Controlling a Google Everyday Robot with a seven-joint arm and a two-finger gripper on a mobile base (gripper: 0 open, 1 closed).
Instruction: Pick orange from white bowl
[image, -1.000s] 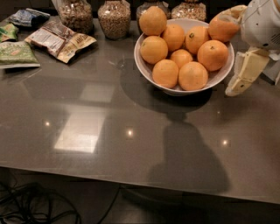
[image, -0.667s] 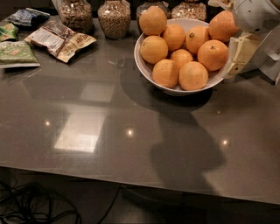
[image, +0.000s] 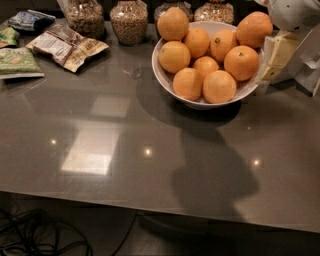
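The orange (image: 255, 27) is sitting at the right-hand rim of the white bowl (image: 161, 80), at the top of the pile and higher than the fruit beside it. It is reading as near-round, so no long axis is standing out. No stem mark is showing on it, so which way it is pointing cannot be told. Its lower left edge is resting against a neighbouring orange that is showing a dark stem dot.

The gripper (image: 276, 57) is hanging just outside the bowl's right rim, directly beside the orange. Its cream-coloured part is running downward along the outside of the bowl wall, and the white arm housing is sitting above it. The gripper is fully open; whether it is touching the orange cannot be told — the fruit and the rim are covering the contact area.

Compared with one second ago, the gripper is standing higher and closer in to the bowl's right rim, and less tilted. The orange is lying where it was.

Behind the bowl, glass jars of grain (image: 129, 20) are standing in a row. Snack packets (image: 67, 46) are lying well to the left of the bowl on the grey table (image: 150, 150).
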